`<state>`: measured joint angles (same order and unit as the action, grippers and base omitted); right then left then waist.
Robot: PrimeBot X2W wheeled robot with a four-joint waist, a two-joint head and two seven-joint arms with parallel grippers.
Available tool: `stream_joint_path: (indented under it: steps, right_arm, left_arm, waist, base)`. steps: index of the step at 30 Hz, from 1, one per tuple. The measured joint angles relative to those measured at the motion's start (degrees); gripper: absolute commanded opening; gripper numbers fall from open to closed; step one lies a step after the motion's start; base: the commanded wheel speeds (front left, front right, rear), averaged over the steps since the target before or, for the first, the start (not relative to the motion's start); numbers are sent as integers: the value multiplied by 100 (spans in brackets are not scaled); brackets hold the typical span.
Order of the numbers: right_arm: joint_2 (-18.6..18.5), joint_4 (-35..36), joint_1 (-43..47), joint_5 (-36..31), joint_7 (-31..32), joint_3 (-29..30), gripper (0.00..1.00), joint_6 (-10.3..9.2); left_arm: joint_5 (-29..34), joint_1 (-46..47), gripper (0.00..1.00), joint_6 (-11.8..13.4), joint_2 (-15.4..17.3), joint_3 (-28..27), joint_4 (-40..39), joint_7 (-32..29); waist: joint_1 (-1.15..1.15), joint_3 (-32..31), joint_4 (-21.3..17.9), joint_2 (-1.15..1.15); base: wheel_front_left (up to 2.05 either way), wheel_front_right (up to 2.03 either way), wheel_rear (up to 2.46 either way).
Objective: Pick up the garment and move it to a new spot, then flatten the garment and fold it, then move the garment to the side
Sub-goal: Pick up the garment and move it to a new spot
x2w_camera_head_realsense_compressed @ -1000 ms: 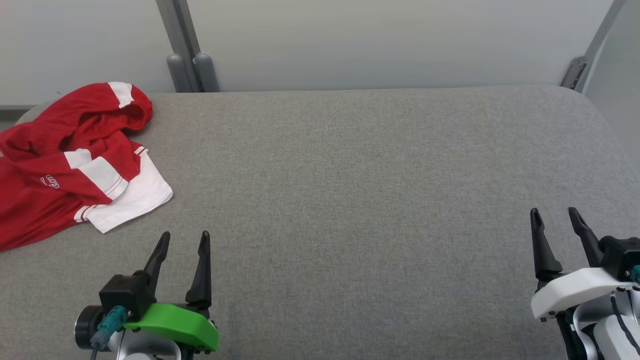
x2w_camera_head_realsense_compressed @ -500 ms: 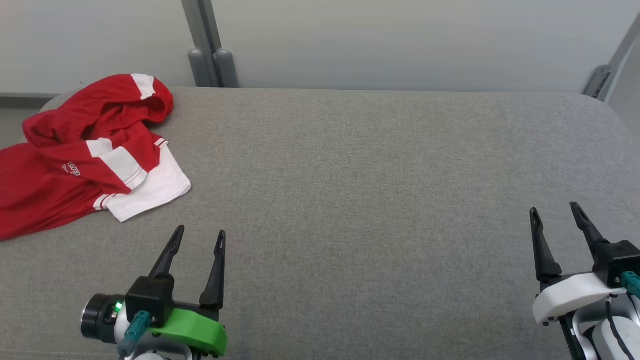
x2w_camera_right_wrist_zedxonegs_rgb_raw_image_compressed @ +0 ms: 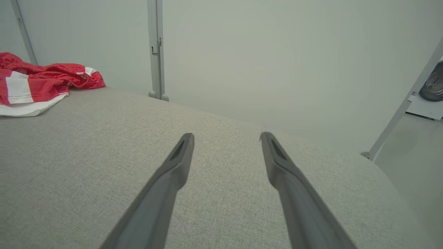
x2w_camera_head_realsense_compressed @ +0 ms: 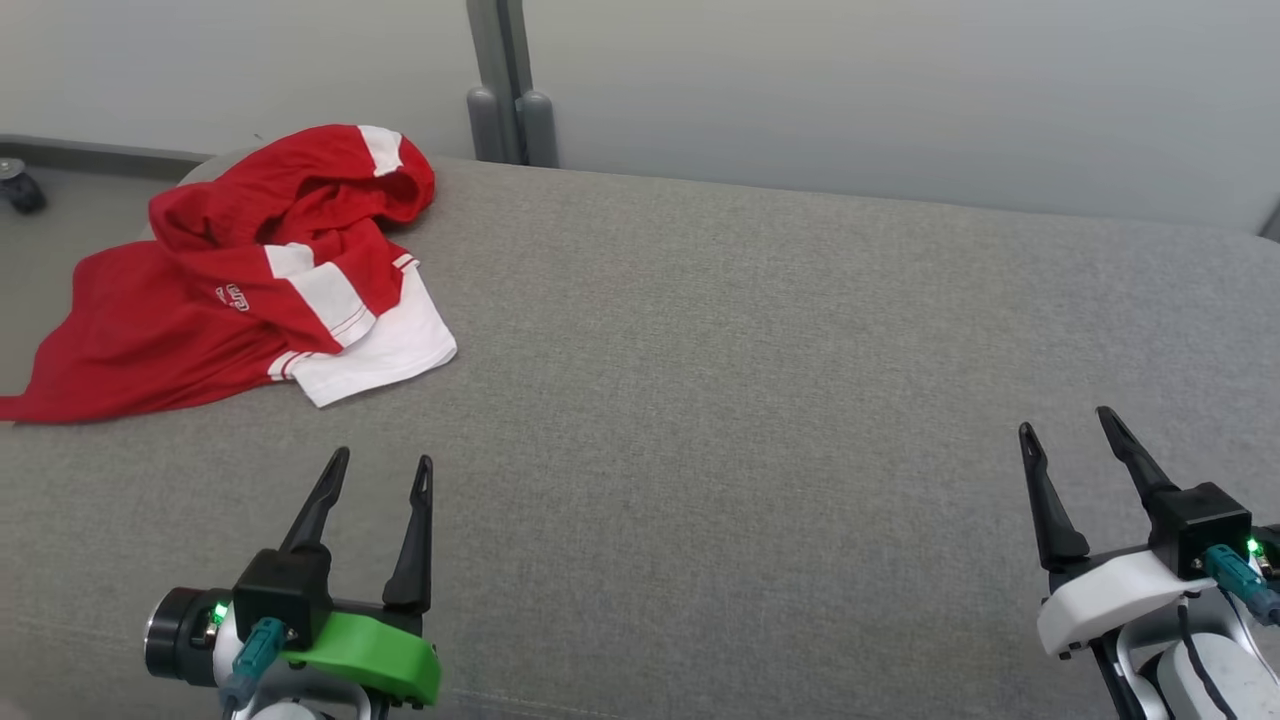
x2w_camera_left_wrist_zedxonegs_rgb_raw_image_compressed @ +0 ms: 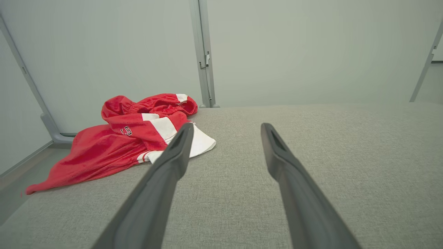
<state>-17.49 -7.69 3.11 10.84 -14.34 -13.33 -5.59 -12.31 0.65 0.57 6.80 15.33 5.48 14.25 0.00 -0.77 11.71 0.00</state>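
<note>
A crumpled red garment with white panels lies bunched at the far left of the grey padded table, partly draped over its left edge. It also appears in the left wrist view, garment, and at the far left of the right wrist view, garment. My left gripper is open and empty, just short of the garment's white hem. Far to the right my right gripper is open, holding nothing, above the bare table.
A grey wall panel with an upright post runs behind the table. The table's rounded right end drops to the floor, where a slanted metal leg stands. A small castor sits on the floor at the far left.
The head camera has turned left, so the garment and the post have shifted right in the picture. Both grippers stay open and keep roughly the same low places.
</note>
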Motion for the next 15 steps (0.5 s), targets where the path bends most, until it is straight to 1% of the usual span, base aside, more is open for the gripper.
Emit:
stream_joint_path:
  steps: [2,7,13,15]
  right_arm:
    - [26,0,-48,-33,0,-46,100,3]
    - [97,-23,-72,-46,0,-193,100,113]
    - [151,-92,-180,-93,0,-341,100,205]
    - [188,-127,-180,-93,0,-372,100,209]
  left_arm:
    - [1,-1,100,1,-1,-23,12,1]
    - [1,-12,100,25,-14,-102,15,1]
    - [1,-72,100,97,-16,-260,16,1]
    - [1,-79,100,108,-15,-303,18,1]
  waist:
    - [0,-10,99,0]
    - [0,-37,358,0]
    - [0,-88,707,0]
    - [0,-112,830,0]
  base:
    - [0,0,0]
    - [0,0,0]
    - [0,0,0]
    - [0,0,0]
